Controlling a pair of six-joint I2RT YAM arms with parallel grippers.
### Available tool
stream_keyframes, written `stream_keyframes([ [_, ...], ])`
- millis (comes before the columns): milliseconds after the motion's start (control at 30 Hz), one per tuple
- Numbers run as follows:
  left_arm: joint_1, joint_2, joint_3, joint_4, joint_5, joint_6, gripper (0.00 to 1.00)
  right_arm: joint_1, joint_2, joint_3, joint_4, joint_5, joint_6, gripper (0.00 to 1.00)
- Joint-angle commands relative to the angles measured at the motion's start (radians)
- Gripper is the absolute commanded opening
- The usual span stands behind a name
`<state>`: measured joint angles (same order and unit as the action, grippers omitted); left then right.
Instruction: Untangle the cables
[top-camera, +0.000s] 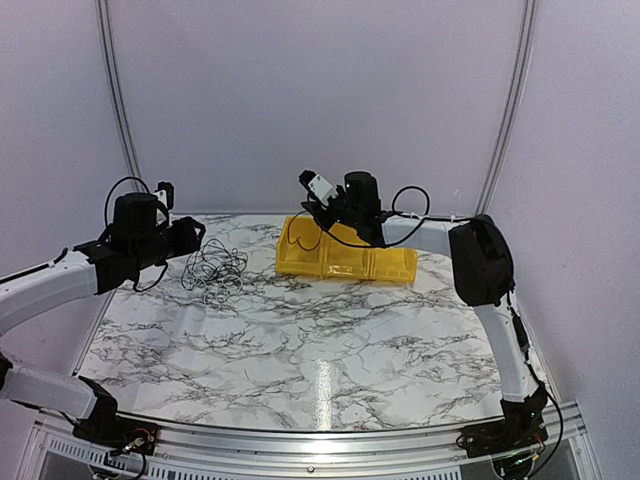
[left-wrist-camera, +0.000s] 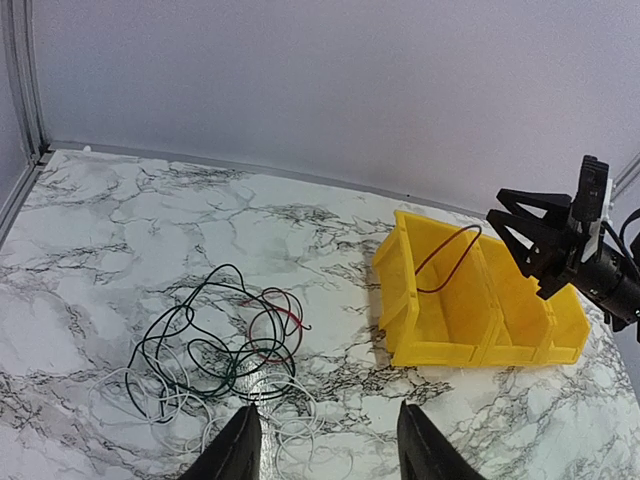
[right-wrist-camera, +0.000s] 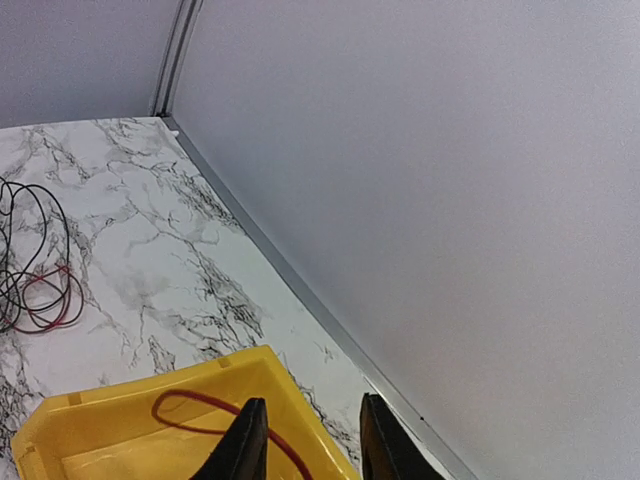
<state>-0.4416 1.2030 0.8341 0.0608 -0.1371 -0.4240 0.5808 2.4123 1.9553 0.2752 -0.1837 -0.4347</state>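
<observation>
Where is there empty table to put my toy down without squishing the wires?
The near half of the marble table, in front of the wire tangle and the yellow bin, is all bare. A narrower bare strip runs between tangle and bin. Back left is crowded: the tangle spreads there, right by the left gripper.

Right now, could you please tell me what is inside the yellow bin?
A red wire lies looped in one end compartment of the yellow bin; the others are partly hidden behind dividers.
</observation>
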Motion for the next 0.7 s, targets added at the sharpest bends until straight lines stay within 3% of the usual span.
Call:
stream_keyframes([
  [0, -0.005, 0.063, 0.073, -0.023, -0.033, -0.013, 0.49, 0.005, -0.089, -0.037, -0.034, 0.001, -0.004, 0.34],
  [200, -0.005, 0.202, 0.208, -0.051, -0.02, -0.032, 0.49, -0.023, -0.257, -0.177, -0.082, -0.093, 0.035, 0.39],
  [400, -0.004, 0.419, 0.436, -0.22, -0.01, -0.094, 0.48, -0.05, -0.448, -0.295, -0.153, -0.164, 0.074, 0.43],
  [667, 0.0, 0.7, 0.69, -0.352, 0.053, -0.183, 0.29, -0.095, -0.795, -0.619, -0.272, -0.261, 0.015, 0.43],
])
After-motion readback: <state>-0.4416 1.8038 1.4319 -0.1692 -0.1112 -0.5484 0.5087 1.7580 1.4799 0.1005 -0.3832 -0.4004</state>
